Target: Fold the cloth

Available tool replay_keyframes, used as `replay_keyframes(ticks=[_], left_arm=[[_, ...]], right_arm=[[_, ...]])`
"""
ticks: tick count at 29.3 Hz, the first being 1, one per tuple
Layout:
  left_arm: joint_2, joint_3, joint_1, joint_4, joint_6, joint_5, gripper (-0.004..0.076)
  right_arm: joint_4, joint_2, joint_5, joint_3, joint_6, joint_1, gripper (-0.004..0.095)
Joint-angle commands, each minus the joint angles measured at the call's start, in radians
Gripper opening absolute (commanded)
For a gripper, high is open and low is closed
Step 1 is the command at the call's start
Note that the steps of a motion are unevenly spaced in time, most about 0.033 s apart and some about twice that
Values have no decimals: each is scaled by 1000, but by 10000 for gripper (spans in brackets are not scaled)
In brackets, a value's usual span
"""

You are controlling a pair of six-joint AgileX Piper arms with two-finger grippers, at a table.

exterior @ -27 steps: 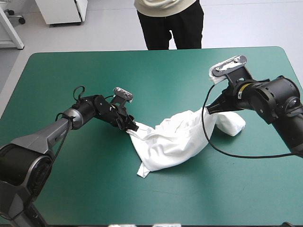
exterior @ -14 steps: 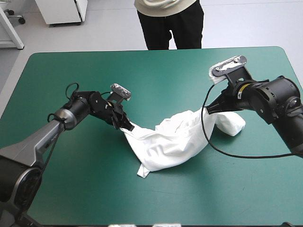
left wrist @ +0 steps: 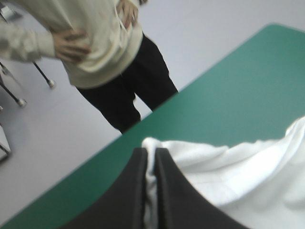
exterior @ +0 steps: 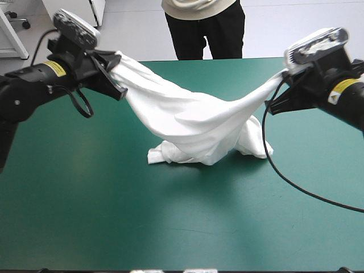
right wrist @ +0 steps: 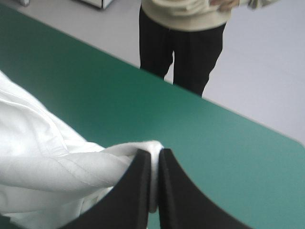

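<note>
The white T-shirt [exterior: 193, 116] hangs stretched between both raised arms, sagging in the middle, its lower folds resting on the teal-green table [exterior: 114, 216]. My left gripper [exterior: 118, 65] is shut on one end of it, high over the table's far left. In the left wrist view a strip of T-shirt [left wrist: 224, 176] runs between the black fingers [left wrist: 125, 195] of that gripper [left wrist: 150, 155] and spreads out beside them. My right gripper [exterior: 278, 85] is shut on the other end at the far right. The right wrist view shows the T-shirt [right wrist: 52, 167] pinched in this gripper [right wrist: 154, 157].
The right arm's black cable [exterior: 301, 185] hangs down and trails across the table at the right. The table's far edge [right wrist: 228, 112] lies ahead of both grippers.
Both arms have risen and pulled apart, lifting the T-shirt off the table from a low heap into a stretched, sagging span. The left gripper moved far up and left, the right one up.
</note>
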Motion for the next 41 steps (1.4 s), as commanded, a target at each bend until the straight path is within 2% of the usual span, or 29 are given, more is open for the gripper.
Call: replay_keyframes(ticks=[1, 10, 18, 30, 36, 41], left_arm=[[-31, -270, -7, -4, 3, -48, -9], [-22, -688, -7, -4, 30, -76, -9], [-22, -842, -7, -12, 52, -122, -9], [-12, -773, -7, 63, 36, -51, -9], [13, -603, -7, 175, -42, -22, -9], [64, -406, -7, 286, -90, -72, -9]], right_arm=[[-18, -28, -46, -208, -56, 3, -17], [-18, -28, -71, -511, -156, 3, -17], [-18, -28, -101, -700, -212, 3, -16], [-98, -4, -84, -722, -200, 3, -16], [-234, 59, -40, -665, -133, 3, -17], [-335, 139, -68, -547, -91, 3, -17]])
